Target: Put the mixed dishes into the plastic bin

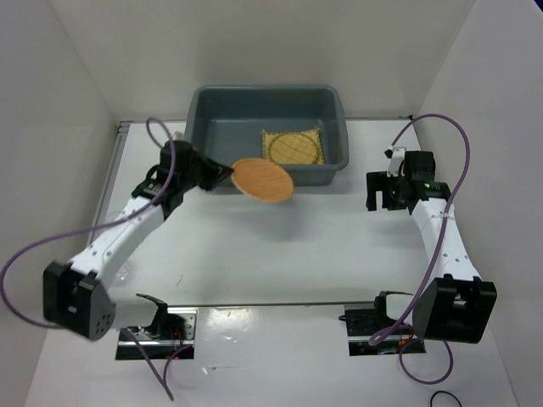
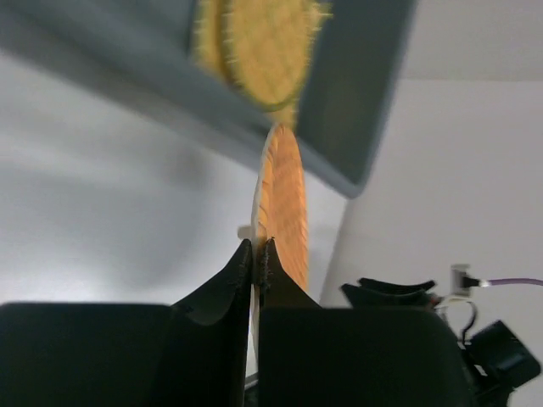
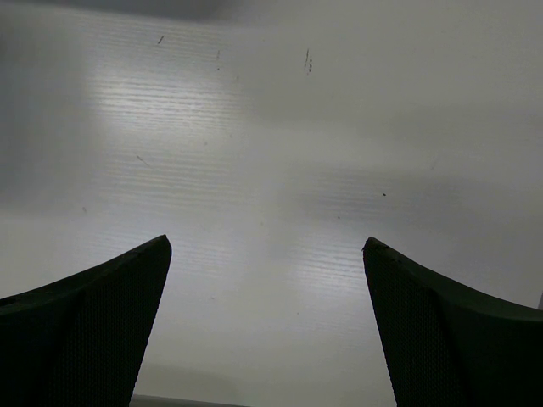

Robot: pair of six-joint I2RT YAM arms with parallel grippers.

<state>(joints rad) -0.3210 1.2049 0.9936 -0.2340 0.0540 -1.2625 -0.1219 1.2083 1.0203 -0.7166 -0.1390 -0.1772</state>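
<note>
Well off the white tabletop (image 1: 305, 254), the round orange-brown woven straw mat (image 1: 263, 180) hangs in the air just in front of the near wall of the large grey rectangular plastic bin (image 1: 267, 88). In the top view its far edge overlaps the bin's near rim, and its shadow falls on the surface below. The left fingers (image 1: 222, 174) are pinched shut on the mat's left edge. In the left wrist view the mat (image 2: 284, 199) stands on edge, rising straight out from between the two closed black fingers (image 2: 237, 280), with the rest of the disc clear of them.

Inside the bin, toward its right end, a square yellow woven mat (image 1: 267, 134) lies flat on the floor with a round yellow woven mat (image 1: 295, 148) resting on top of it. The left wrist view shows that yellow round mat (image 2: 263, 47) blurred beyond the orange one, past the bin's grey wall (image 2: 356, 110).

Well apart on the right, the right fingers (image 1: 372, 200) are spread wide and hold nothing; the right wrist view shows only bare tabletop between them (image 3: 93, 322). Plain white walls (image 1: 68, 85) enclose the tabletop on three sides.
</note>
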